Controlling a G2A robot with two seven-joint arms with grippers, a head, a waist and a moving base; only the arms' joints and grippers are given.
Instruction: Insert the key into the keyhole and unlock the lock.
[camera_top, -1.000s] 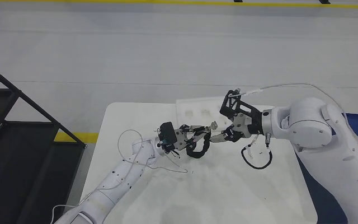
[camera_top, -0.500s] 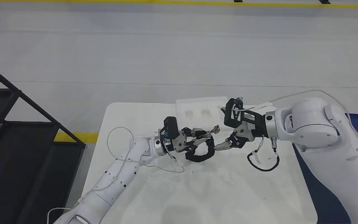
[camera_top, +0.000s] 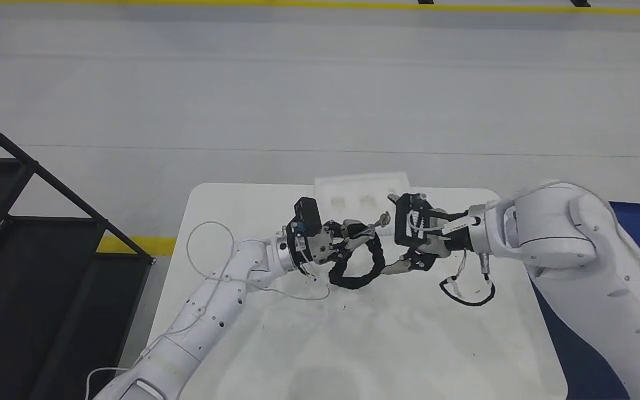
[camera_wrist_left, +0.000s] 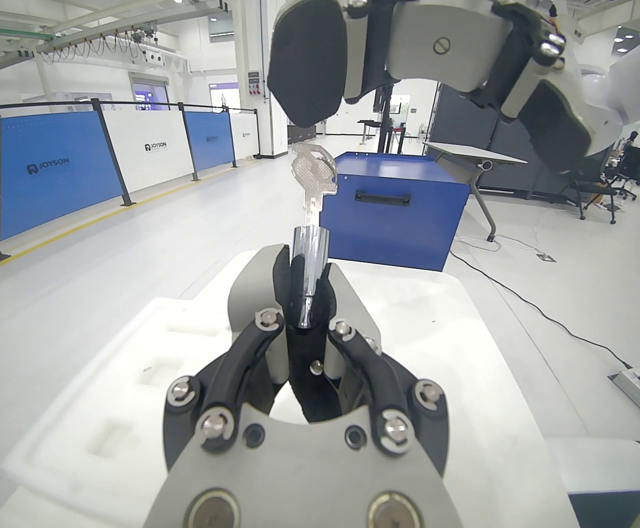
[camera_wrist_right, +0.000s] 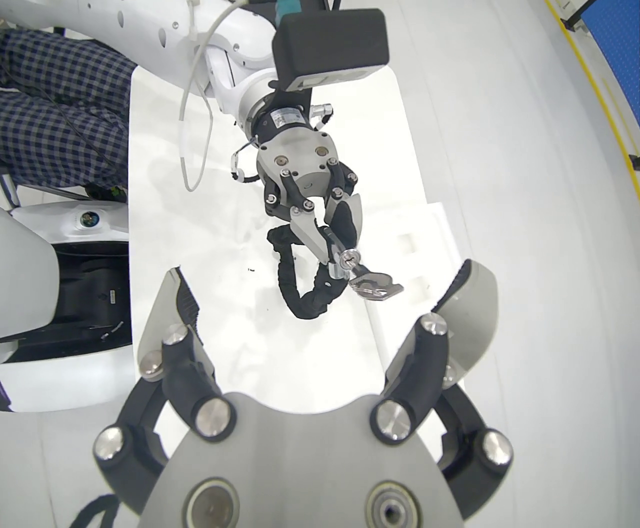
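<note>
Lock: a chrome lock (camera_wrist_left: 308, 260) cylinder, held up off the surface (camera_top: 400, 340) near its middle; in the top view a white foam tray (camera_top: 350, 190) lies at 12 o'clock of it.
Key: the key (camera_wrist_left: 314, 172) sits with its blade in the keyhole (camera_wrist_right: 350, 258). Its flat head sticks out towards 3 o'clock in the top view, free of any grip.
Left fingers: the left fingers (camera_wrist_left: 247, 290) are closed tight on the cylinder, one pad on each side.
Right fingers: the right fingers (camera_wrist_right: 475, 300) are spread wide and hold nothing. The key head lies out ahead between them, near one pad and seemingly not touching.
Cable: a black sleeved cable (camera_wrist_right: 300, 295) loops down from the cylinder at about 6 o'clock in the top view.
Handling: the key looks thin, light, stiff and smooth, so it would likely slip or twist under a loose pinch. The cylinder looks hard and slick, while the cable looks limp and likely to swing.
Where to hold: probably across the two flat faces of the key head, pads square to them, so the turn carries into the blade.
Risk: a pinch on the head's edges may cam off, and a hard turn could rotate the cylinder in the left pads.
</note>
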